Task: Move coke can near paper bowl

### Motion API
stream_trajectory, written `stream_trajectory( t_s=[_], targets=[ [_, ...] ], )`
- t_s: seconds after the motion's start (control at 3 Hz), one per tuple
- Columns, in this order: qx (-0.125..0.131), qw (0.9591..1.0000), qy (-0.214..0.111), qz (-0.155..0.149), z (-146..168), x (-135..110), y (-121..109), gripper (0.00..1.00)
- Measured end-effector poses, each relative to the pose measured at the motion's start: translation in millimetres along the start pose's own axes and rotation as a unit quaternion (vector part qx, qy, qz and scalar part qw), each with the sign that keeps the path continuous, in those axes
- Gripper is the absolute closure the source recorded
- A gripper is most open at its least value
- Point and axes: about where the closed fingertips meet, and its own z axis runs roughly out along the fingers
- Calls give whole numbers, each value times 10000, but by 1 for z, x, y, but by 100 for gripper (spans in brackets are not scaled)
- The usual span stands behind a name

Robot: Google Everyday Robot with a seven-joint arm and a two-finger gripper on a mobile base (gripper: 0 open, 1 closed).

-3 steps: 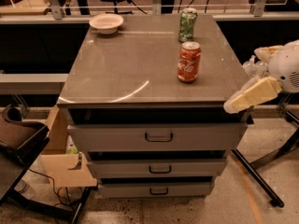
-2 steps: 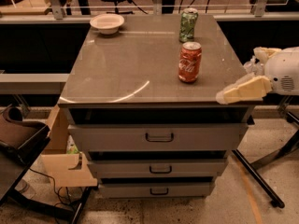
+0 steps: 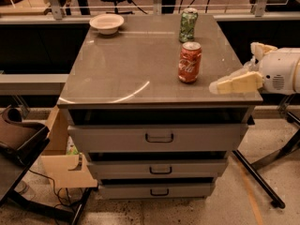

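Note:
The red coke can stands upright on the grey cabinet top, right of centre. The off-white paper bowl sits at the far left corner of the top, well away from the can. My gripper comes in from the right edge, at about the can's height and a short way to its right, not touching it. It is open and empty, with one cream finger reaching over the top's front right corner.
A green patterned can stands at the far edge, behind the coke can. The cabinet has three closed drawers. A cardboard box and a dark chair are at the lower left. A railing runs behind.
My gripper has moved left, from beside the cabinet's front right corner to over it, closer to the coke can. The cans and bowl have not moved.

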Motion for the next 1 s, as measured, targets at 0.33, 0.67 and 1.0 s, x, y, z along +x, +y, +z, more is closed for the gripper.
stream_trajectory(
  t_s=[0.33, 0.67, 1.0],
  targets=[
    [-17, 9999, -131, 51, 13, 2, 3, 0],
    [-97, 9990, -396, 190, 41, 4, 4, 0],
    [-238, 9982, -478, 282, 67, 8, 6, 0]
  ],
)
